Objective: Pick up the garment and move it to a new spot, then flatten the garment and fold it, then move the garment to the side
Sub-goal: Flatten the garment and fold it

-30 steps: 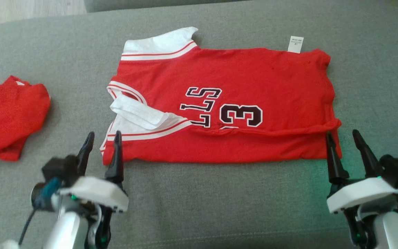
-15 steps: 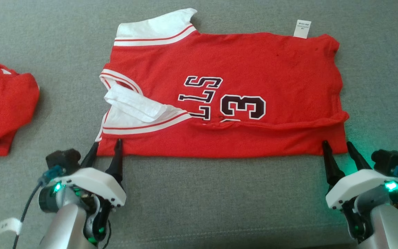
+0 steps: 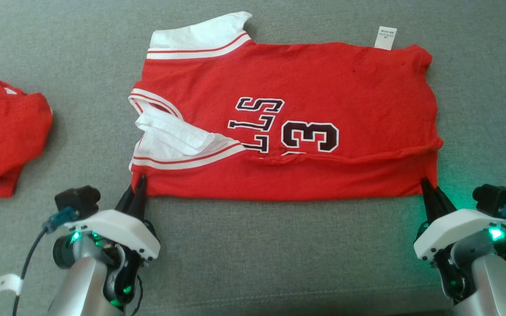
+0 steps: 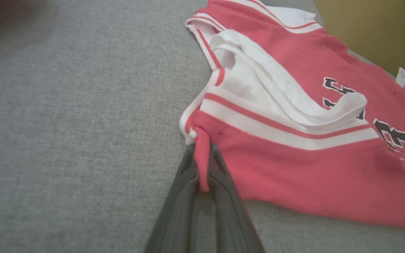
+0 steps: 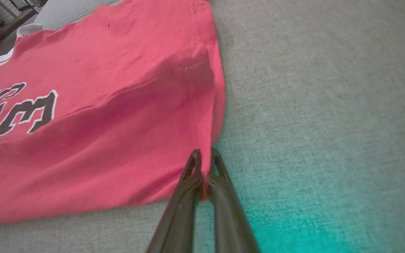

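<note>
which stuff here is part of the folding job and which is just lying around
In the job: red jersey; left gripper, pinching its near left corner; right gripper, pinching its near right corner.
Lying about: crumpled red cloth at far left; grey cushion underneath.

The head view looks forward and down from above both arms onto the grey cushion point(image 3: 253, 254), from far enough to take in the whole red jersey point(image 3: 305, 83). The left wrist view sits low and very near, and looks along the left gripper point(image 4: 202, 149) at the jersey's white-trimmed end. The right wrist view is equally low and near, and looks along the right gripper point(image 5: 205, 153) at the plain red end. All three views share the printed number 3 point(image 4: 397, 140).
</note>
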Controlling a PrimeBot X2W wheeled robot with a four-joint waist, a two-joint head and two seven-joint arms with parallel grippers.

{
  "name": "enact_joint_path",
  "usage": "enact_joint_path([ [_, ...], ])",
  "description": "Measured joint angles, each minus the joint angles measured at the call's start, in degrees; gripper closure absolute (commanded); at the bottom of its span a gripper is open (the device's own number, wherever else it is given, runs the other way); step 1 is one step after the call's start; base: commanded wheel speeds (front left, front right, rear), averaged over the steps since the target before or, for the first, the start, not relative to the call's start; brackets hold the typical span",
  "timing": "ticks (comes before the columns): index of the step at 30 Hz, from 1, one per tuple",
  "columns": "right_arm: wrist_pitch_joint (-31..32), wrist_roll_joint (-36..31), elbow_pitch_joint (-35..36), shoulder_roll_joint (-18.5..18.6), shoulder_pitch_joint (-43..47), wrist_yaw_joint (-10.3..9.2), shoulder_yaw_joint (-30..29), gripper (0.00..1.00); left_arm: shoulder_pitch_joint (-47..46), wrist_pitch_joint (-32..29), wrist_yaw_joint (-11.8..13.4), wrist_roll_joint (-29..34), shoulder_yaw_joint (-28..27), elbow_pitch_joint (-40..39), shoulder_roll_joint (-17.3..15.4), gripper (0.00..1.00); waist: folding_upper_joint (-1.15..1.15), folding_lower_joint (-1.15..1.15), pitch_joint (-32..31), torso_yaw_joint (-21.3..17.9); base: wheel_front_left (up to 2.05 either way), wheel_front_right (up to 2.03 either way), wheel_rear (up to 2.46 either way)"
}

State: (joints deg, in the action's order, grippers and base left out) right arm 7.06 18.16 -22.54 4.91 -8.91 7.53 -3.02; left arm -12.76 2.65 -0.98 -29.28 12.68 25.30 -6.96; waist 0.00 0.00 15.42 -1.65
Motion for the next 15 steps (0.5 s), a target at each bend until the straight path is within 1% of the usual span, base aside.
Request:
enact_joint_path([
  [3,0.24,0.58,0.56,0.00,0.26,0.00,0.12,1.00,1.65,0.42,0.07,-0.14,-0.10,-1.48,0.00,1.00,0.00,0.00,-0.33,0.29,0.00,0.00,0.00],
  [10,1.63,1.66,3.23,0.25,3.18,0.00,1.09,1.00,7.25,1.55,1.61,-1.13,-0.69,-6.98,-0.16,1.00,0.00,0.00,-2.22,1.12,0.00,0.00,0.00],
  [15,2.67,2.60,4.95,0.64,4.79,0.00,2.53,1.00,11.25,1.40,3.36,-1.40,-1.48,-10.55,-0.58,1.00,0.00,0.00,-3.58,1.61,0.00,0.00,0.00],
])
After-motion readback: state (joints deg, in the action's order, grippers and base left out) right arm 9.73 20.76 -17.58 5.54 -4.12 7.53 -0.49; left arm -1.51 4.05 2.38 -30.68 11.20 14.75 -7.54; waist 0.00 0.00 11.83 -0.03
